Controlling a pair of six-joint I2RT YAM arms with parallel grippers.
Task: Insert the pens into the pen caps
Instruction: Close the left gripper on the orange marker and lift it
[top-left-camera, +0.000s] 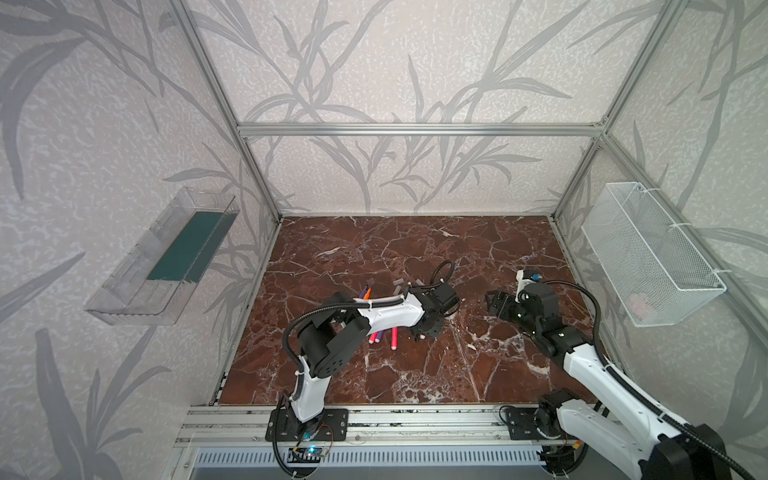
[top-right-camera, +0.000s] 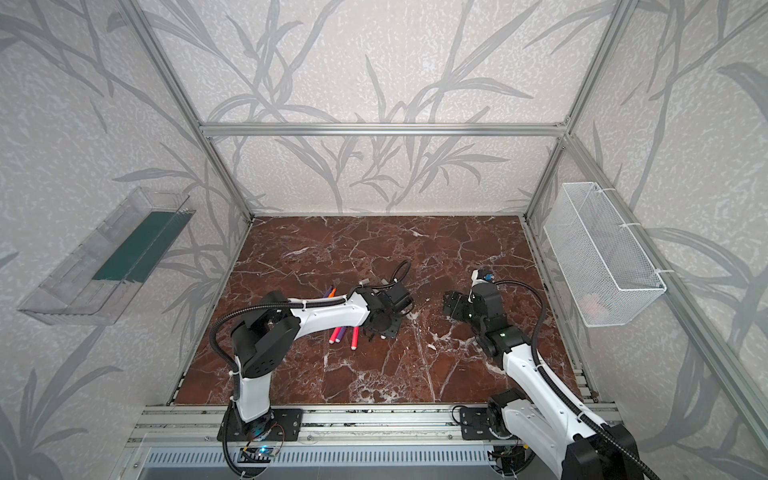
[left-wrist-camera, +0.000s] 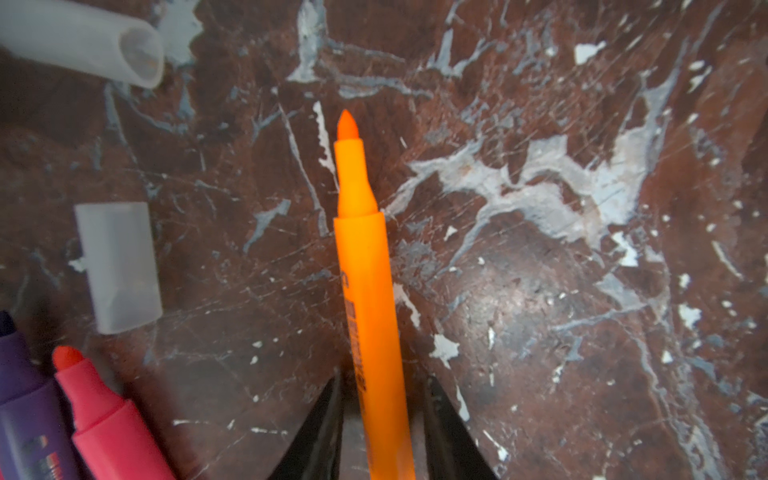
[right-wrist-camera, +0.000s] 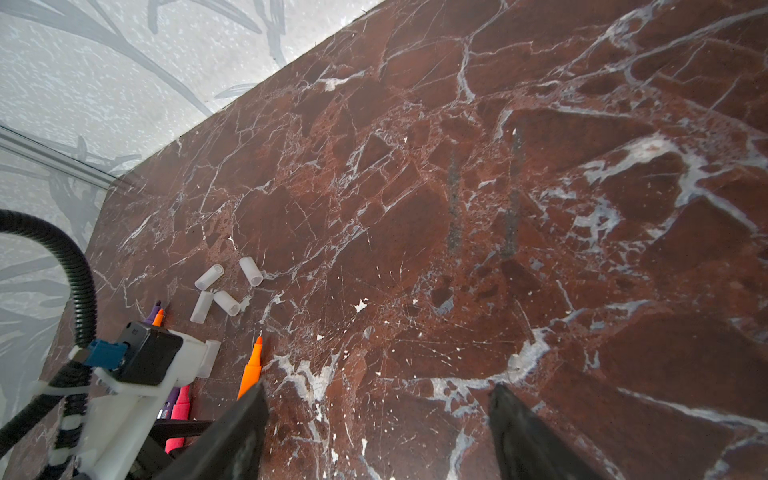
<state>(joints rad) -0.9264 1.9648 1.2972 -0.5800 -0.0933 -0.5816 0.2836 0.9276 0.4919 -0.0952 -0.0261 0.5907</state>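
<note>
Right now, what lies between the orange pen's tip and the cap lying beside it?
Only bare marble, in the left wrist view: the orange pen, between the left tool's open fingers, and the cap are apart.

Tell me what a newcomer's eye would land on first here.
The bright orange pen stands out most, lying between the left gripper's open fingers with its bare tip pointing out over the red-brown marble table. Next comes the cluster of translucent pen caps lying loose on the marble near that tip. The right gripper hangs open and empty nearby.
</note>
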